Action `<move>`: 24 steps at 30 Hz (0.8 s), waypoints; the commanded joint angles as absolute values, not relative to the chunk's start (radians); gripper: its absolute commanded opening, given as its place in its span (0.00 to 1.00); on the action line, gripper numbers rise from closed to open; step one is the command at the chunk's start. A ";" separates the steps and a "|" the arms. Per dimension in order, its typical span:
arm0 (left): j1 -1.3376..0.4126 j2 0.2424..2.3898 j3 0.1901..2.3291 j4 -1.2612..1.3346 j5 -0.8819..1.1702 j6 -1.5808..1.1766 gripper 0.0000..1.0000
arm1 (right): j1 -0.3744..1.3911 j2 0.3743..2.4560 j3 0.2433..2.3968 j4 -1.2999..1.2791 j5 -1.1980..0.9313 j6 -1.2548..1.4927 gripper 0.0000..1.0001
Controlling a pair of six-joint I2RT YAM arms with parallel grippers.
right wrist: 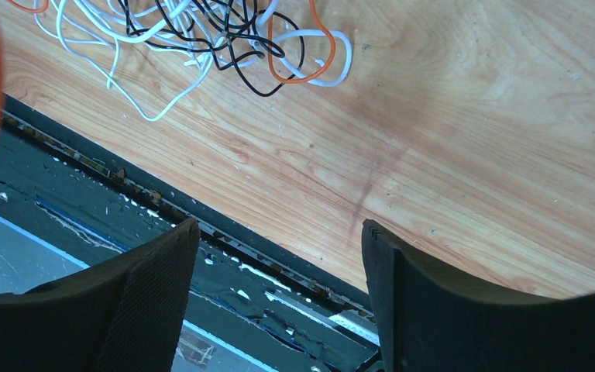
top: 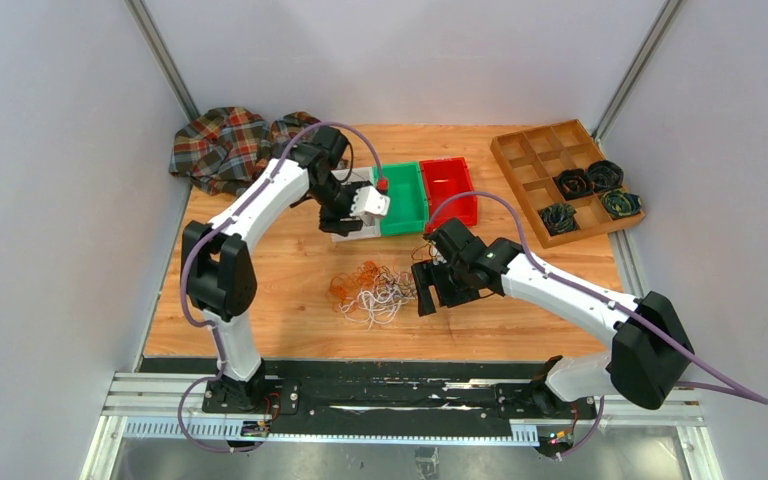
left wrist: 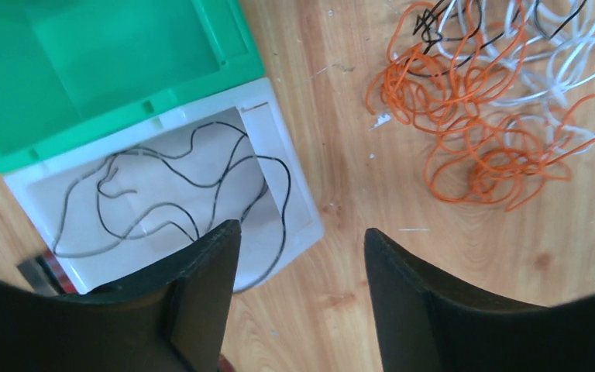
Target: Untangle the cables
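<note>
The cables (top: 370, 290) lie as a loose bunch of orange, white and black strands on the wooden table. In the left wrist view their orange loops (left wrist: 472, 132) spread at the upper right. One black cable (left wrist: 284, 213) lies coiled in a white bin (left wrist: 298, 194), with a strand draped over its rim. My left gripper (left wrist: 302, 240) hovers open over that bin's corner (top: 355, 215), nothing between its fingers. Just right of the bunch, my right gripper (top: 428, 290) is open and empty (right wrist: 279, 232), with cable ends (right wrist: 201, 31) ahead of it.
A green bin (top: 402, 195) and a red bin (top: 450, 190) stand side by side to the right of the white bin. A wooden compartment tray (top: 530, 150) with dark wound coils sits at the back right. A plaid cloth (top: 225, 145) lies back left. The table's near edge and black rail (right wrist: 225, 256) lie under the right gripper.
</note>
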State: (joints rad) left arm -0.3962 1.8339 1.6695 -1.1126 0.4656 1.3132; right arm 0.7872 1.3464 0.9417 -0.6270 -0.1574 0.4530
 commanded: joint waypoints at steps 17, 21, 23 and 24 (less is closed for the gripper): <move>-0.404 1.883 1.498 -0.416 0.255 1.057 0.01 | 0.789 1.349 0.948 -0.631 -0.165 0.476 0.75; -0.404 1.938 1.513 -0.404 0.213 1.019 0.01 | 0.789 1.362 0.951 -0.625 -0.174 0.476 0.75; -0.404 1.962 1.502 -0.400 0.193 1.012 0.01 | 0.790 1.363 0.951 -0.622 -0.179 0.478 0.75; -0.404 1.967 1.489 -0.393 0.180 1.009 0.01 | 0.789 1.363 0.951 -0.621 -0.180 0.482 0.75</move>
